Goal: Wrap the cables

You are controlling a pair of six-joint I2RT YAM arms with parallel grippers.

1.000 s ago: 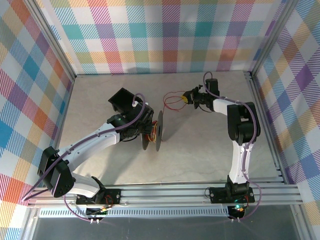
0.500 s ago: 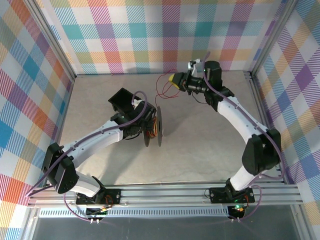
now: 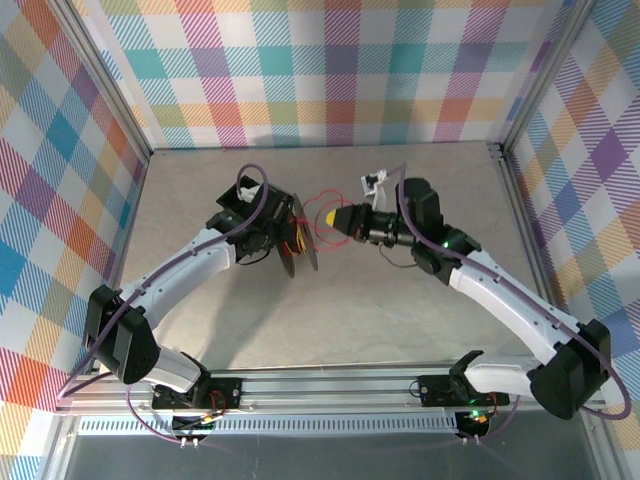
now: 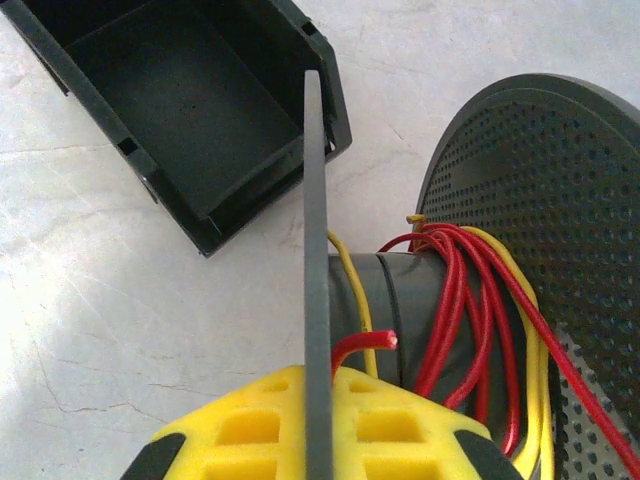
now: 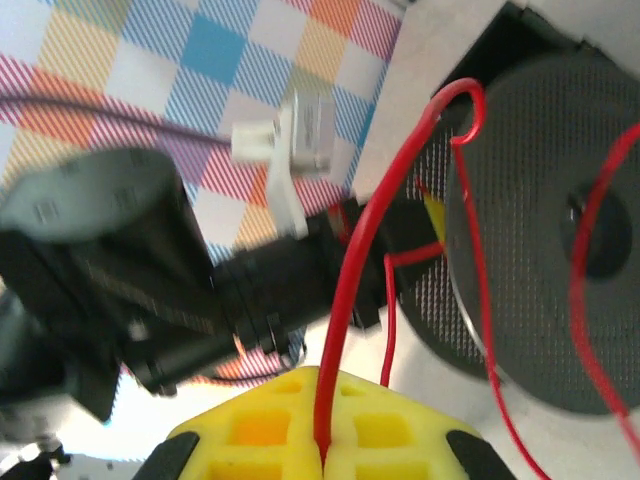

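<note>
Red, yellow cables (image 4: 452, 300); seemingly grey spool (image 4: 560, 180).

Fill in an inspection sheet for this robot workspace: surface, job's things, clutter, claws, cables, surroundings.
Surface: pale marbled tabletop, faint hairline marks.
Job's things: red wire and yellow wire partly wound on a grey perforated spool; loose red loops trail off it.
Clutter: open black box, empty as far as seen.
Claws: left claw shut on the spool's flange; right claw shut on red wire.
Cables: lilac arm cords run along both arms.
Surroundings: checked walls, aluminium frame.
</note>
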